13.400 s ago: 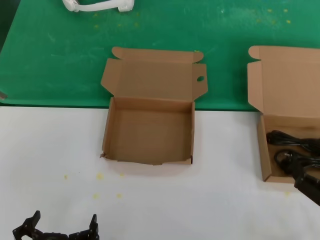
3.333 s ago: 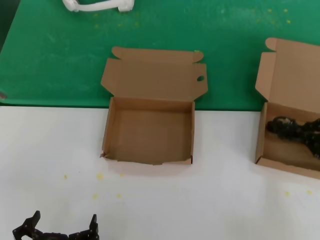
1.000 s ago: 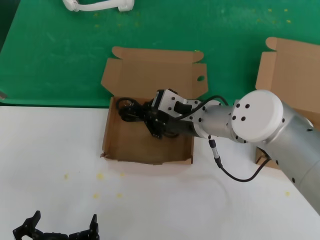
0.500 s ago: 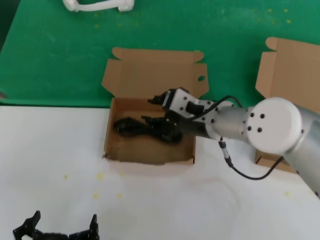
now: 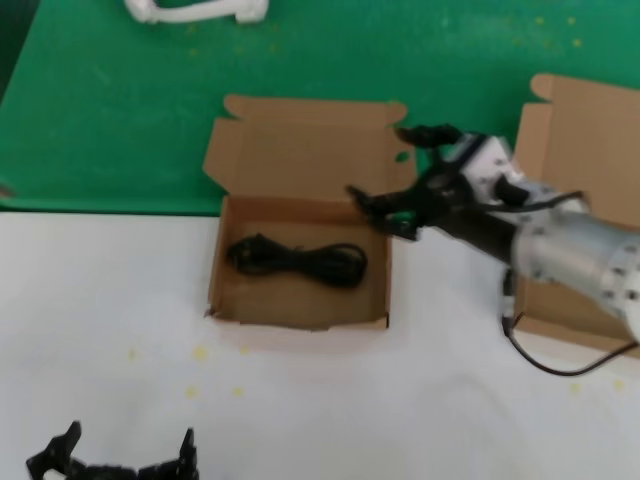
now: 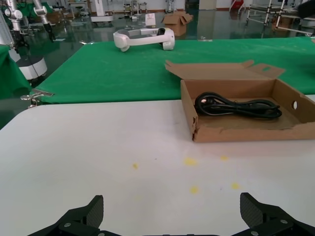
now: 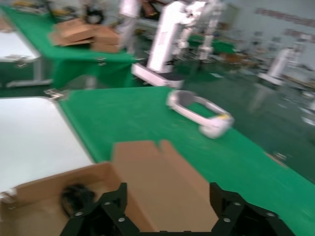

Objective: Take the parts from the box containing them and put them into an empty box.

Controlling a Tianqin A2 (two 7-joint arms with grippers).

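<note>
Head view: the right gripper (image 5: 392, 180) has its black fingers (image 5: 372, 203) spread wide apart with nothing between them, hanging above the right wall of the shallow brown cardboard box with a small round hole in its lid flap (image 5: 222, 262). Behind the fingers comes a white wrist block, then the thick grey arm reaching back across the second brown cardboard mailer box (image 5: 575, 140) at the right edge, whose lid stands open; its contents are hidden by the arm.

Inside the holed box lies one coiled bundle of thin black cord with plug ends (image 5: 297, 259). Its long axis runs left to right across the floor of the box, almost wall to wall, with a looped, thicker end at the left and the other end near the right wall. From the left wrist view the same cord bundle (image 6: 237, 106) lies flat across the box floor (image 6: 236, 129).

The left gripper (image 5: 112, 462) sits low over the white counter (image 5: 90, 300) near the front edge, its fingers open and empty. A white headset-like object (image 5: 198, 10) rests on the green cloth at the back.

No writing or labels can be read on either box.
</note>
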